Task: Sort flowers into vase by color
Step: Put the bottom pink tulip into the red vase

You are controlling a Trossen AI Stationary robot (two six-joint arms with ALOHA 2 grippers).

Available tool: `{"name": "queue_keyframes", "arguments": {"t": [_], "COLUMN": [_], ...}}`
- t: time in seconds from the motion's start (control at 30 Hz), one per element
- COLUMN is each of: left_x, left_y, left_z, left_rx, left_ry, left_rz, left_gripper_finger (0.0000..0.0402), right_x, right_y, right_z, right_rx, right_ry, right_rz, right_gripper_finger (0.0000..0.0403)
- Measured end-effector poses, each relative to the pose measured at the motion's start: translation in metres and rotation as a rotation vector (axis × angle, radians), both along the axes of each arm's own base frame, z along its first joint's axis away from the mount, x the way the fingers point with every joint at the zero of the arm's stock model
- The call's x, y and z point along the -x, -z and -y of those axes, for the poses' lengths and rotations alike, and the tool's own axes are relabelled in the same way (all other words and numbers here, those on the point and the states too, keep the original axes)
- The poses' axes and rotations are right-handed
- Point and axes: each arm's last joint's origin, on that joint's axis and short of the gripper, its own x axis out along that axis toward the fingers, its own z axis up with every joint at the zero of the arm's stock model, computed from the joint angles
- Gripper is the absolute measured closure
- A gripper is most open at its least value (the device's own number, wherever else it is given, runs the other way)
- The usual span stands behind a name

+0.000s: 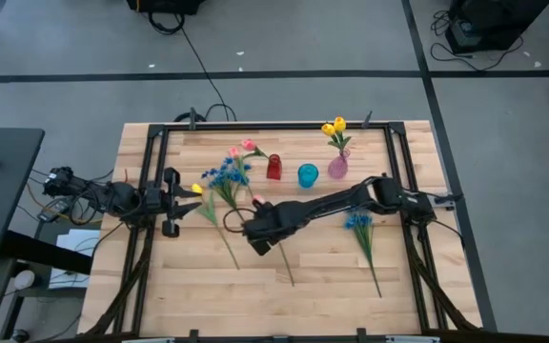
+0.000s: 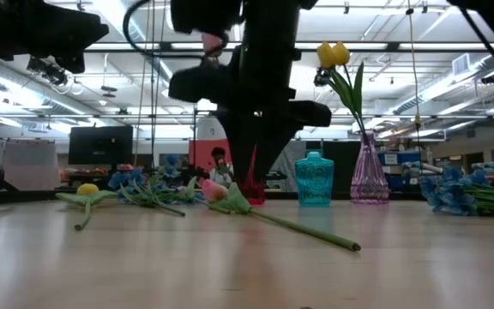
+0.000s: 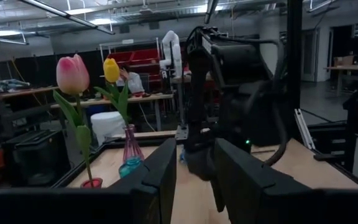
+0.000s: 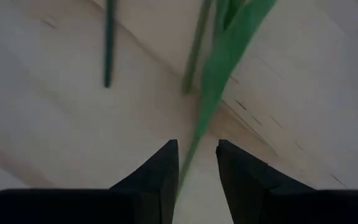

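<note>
A pale wooden tabletop (image 1: 322, 267) carries three small vases in a row near its far edge: a red vase (image 1: 274, 168), a blue vase (image 1: 308, 175) and a pink vase (image 1: 337, 167), the last holding yellow tulips (image 1: 335, 126). The right pincer (image 1: 255, 236) reaches to mid-table, its fingers (image 4: 160, 171) slightly parted astride the green stem (image 4: 219, 68) of a pink tulip (image 2: 215, 192) lying flat (grip not confirmed). More flowers lie left of the vases: blue sprays (image 1: 222, 176), another pink tulip (image 1: 244, 148) and a yellow tulip (image 1: 196, 189). One blue spray (image 1: 358, 222) lies well apart on the right. The left pincer (image 1: 201, 197) waits at the left side, fingers parted.
</note>
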Motion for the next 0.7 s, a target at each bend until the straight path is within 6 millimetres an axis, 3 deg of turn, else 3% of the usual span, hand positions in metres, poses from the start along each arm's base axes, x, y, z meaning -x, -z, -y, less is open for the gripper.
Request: {"name": "queue_keyframes", "arguments": {"t": [0.17, 0.37, 0.7], "left_x": [0.0, 0.0, 0.0], "left_y": [0.001, 0.002, 0.001], "left_z": [0.0, 0.0, 0.002], "left_rx": [-0.008, -0.012, -0.015], "left_ry": [-0.001, 0.0, 0.066], "left_rz": [-0.013, -0.02, -0.003], "left_gripper_finger": [0.0286, 0.0286, 0.0286], "right_x": [-0.003, -0.004, -0.008], "right_y": [0.011, 0.009, 0.032], "right_z": [0.004, 0.006, 0.007], "right_rx": [-0.042, -0.037, -0.035], "right_ry": [0.004, 0.005, -0.009], "right_rz": [-0.056, -0.047, -0.059], "right_gripper_finger": [0.028, 0.028, 0.028]}}
